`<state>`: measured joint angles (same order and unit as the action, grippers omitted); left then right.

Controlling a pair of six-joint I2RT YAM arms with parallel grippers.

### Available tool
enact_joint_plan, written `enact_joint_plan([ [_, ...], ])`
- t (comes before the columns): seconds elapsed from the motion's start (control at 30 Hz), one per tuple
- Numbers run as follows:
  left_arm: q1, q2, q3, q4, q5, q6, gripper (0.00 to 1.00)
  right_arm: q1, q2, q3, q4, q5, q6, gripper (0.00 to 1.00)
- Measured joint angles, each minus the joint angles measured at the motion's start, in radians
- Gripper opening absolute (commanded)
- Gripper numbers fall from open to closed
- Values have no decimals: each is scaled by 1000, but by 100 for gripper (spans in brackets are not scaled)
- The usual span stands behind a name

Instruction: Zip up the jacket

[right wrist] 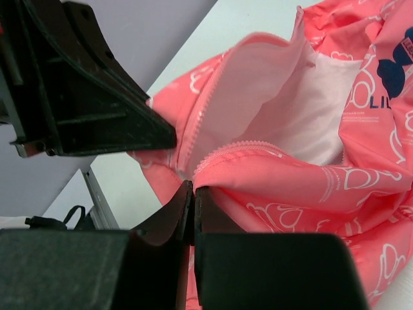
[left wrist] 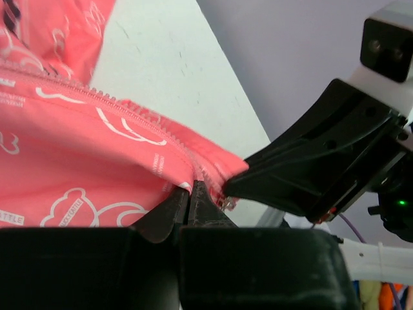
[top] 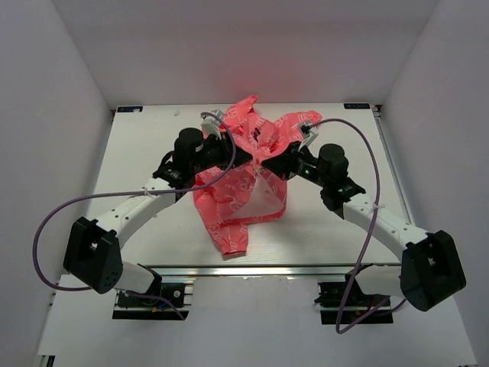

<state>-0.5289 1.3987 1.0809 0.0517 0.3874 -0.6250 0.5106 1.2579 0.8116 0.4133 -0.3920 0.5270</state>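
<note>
— Both arms met over the jacket [top: 241, 191]; why were they so close together?

— My reading is that each held one front edge near the foot of the opening, so the two rows of zipper teeth [left wrist: 122, 106] could be brought side by side. The left gripper [left wrist: 190, 191] was pinched flat on pink cloth just below the teeth, with no gap between its fingers. The right gripper [right wrist: 193, 188] was likewise clamped tight on the other edge, right where the teeth curved round.

— Was the zip joined at all?

— Not that I could see. The front gaped open, the white lining [right wrist: 284, 97] showed, and a dark printed mark [right wrist: 392, 71] sat further in. I could not find the slider in any view.

— And where did the garment lie?

— It was bunched near the middle of the white table [top: 344, 222]. Loose parts were flung towards the far edge and its lower part trailed towards the near edge. The gripped stretch seemed to be held well off the surface.

— What about the surroundings?

— Plain white walls [top: 61, 76] stood on three sides. A metal rail [top: 260, 269] ran along the near edge, and purple cables [top: 44, 229] looped from each arm.
</note>
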Motion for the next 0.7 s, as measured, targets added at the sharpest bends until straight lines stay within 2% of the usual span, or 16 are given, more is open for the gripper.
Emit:
enact_joint_plan([
  [0.2, 0, -4, -137, 122, 50, -92, 0, 0, -5, -114, 150, 0, 63, 0],
  [0.43, 3, -3, -136, 183, 84, -117, 0, 0, 2, -109, 212, -23, 77, 0],
  [0.6, 3, -3, -102, 83, 45, -89, 0, 0, 0, -48, 39, 20, 34, 0],
  [0.7, 3, -4, -101, -11, 7, -59, 0, 5, -2, -37, -137, 78, -26, 0],
])
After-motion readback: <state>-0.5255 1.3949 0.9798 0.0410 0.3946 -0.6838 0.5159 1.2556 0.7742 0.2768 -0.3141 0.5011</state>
